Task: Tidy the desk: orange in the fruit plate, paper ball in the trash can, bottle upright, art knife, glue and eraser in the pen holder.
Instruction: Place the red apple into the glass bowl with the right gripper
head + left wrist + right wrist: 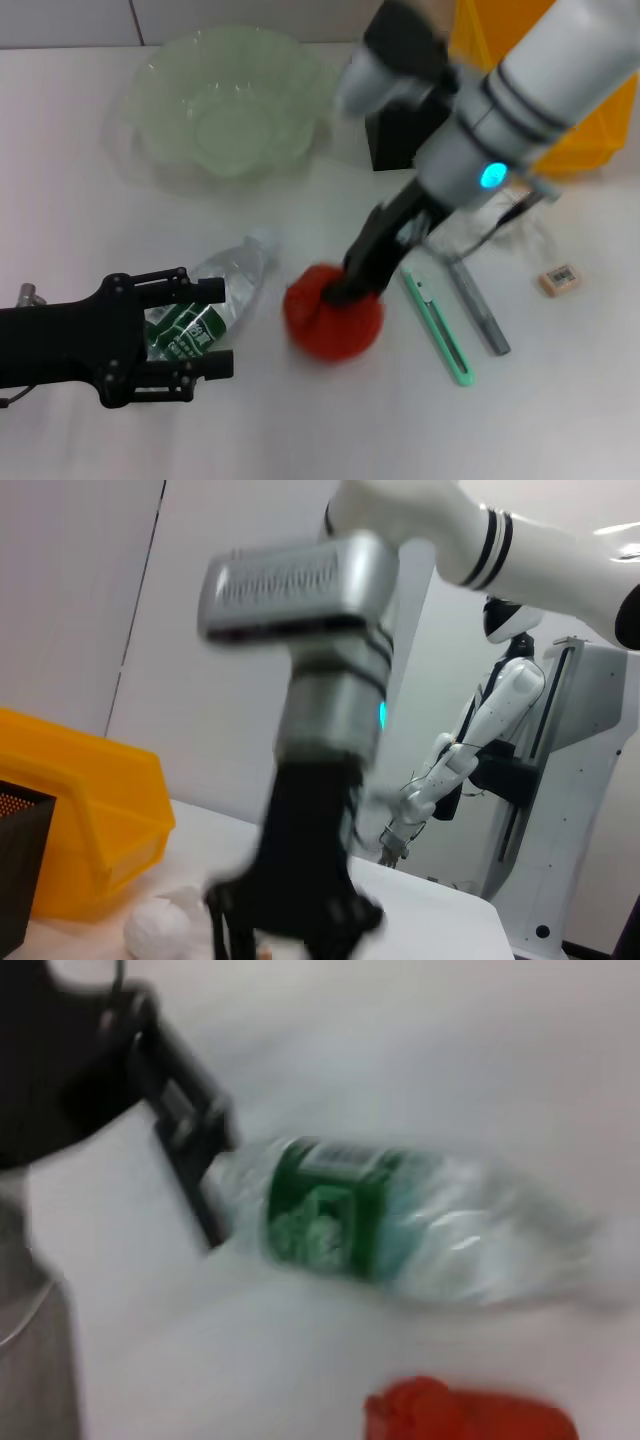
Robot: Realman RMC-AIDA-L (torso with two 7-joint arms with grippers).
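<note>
The orange [335,318] is off the table at centre, held in my right gripper [346,289] by its top. The clear bottle [222,290] with a green label lies on its side; my left gripper [205,326] is open, above the bottle's base end. The right wrist view shows the bottle [400,1225], the left gripper [190,1150] and the orange [470,1415]. The green art knife [437,325], grey glue stick [480,305] and eraser [560,278] lie to the right. The paper ball [165,925] shows also in the left wrist view.
The green translucent fruit plate [150,120] stands at the back left. A black pen holder [398,135] and a yellow bin [585,130] stand at the back right, partly hidden by my right arm. The paper ball lies by the glue.
</note>
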